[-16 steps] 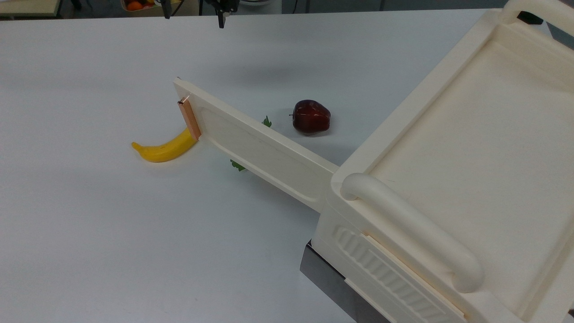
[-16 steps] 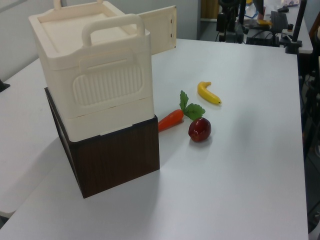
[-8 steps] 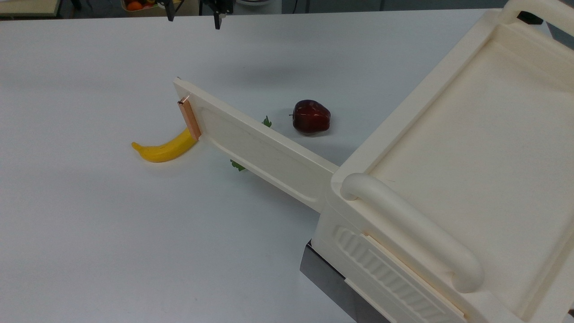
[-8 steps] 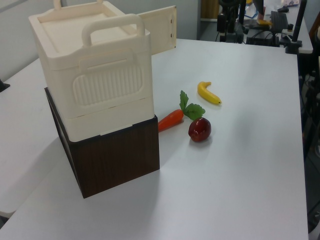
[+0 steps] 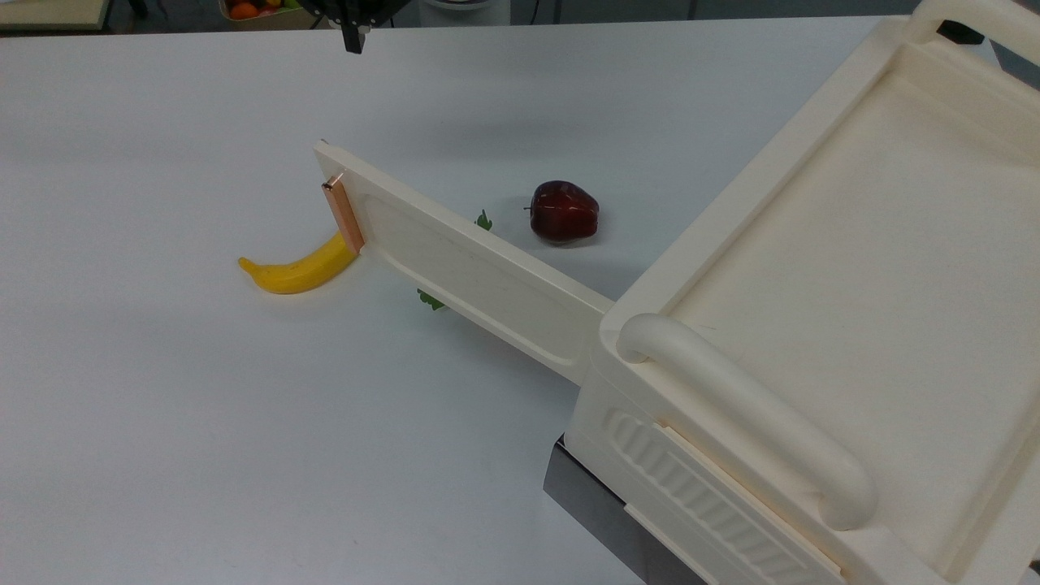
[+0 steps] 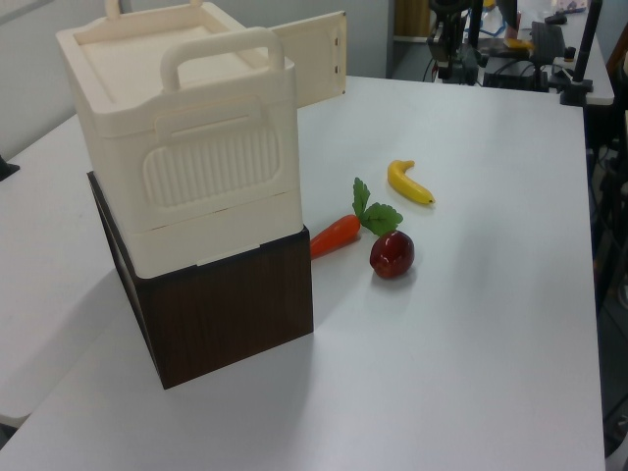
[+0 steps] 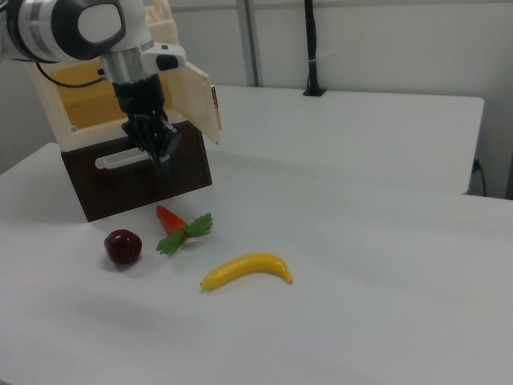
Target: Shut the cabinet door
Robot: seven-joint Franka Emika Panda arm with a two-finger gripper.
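Cabinet door (image 5: 467,272), one cream panel, stands swung wide open from the cabinet (image 5: 821,325), jutting over the white surface (image 5: 162,406) toward the top view's left, its copper strip handle (image 5: 343,214) at the free end. One cabinet sits on one dark wood-grain base (image 6: 231,309); the top view cuts off its right side. On the surface lie one banana (image 5: 296,266), one dark red apple (image 5: 564,211) and one carrot (image 6: 336,234) with green leaves; in the top view the door hides the carrot's body and the banana's end. One pincer (image 7: 158,143) hangs from the arm (image 7: 76,28), pointing down, in front of the base in the right view, apart from the door; its fingers are closed. In the top view its tip shows at the upper edge
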